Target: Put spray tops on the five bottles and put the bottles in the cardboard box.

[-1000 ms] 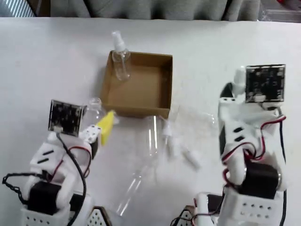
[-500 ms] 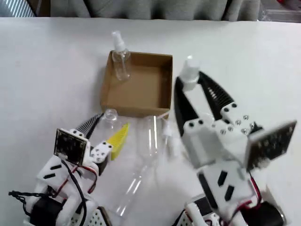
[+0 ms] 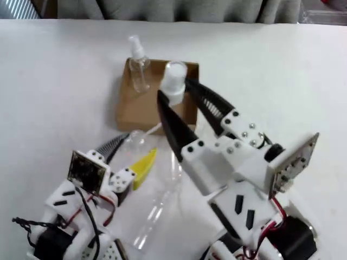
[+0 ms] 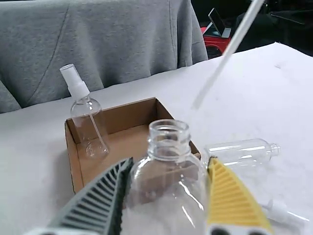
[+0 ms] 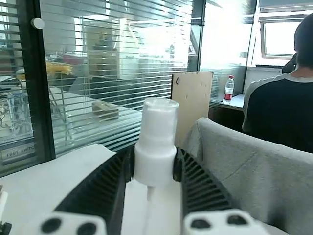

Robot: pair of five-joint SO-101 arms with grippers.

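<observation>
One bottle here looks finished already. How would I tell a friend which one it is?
Find the brown cardboard box in the middle of the white table. The bottle stands upright in its far corner, away from the arms. Unlike the open-necked bottle in the left gripper and the bare bottle lying on the table, it already wears a white spray top.

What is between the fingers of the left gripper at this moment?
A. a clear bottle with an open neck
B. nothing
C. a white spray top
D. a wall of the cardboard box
A: in the left wrist view the left gripper is shut on a clear bottle whose neck bears no top; the white spray top sits in the right gripper.
</observation>
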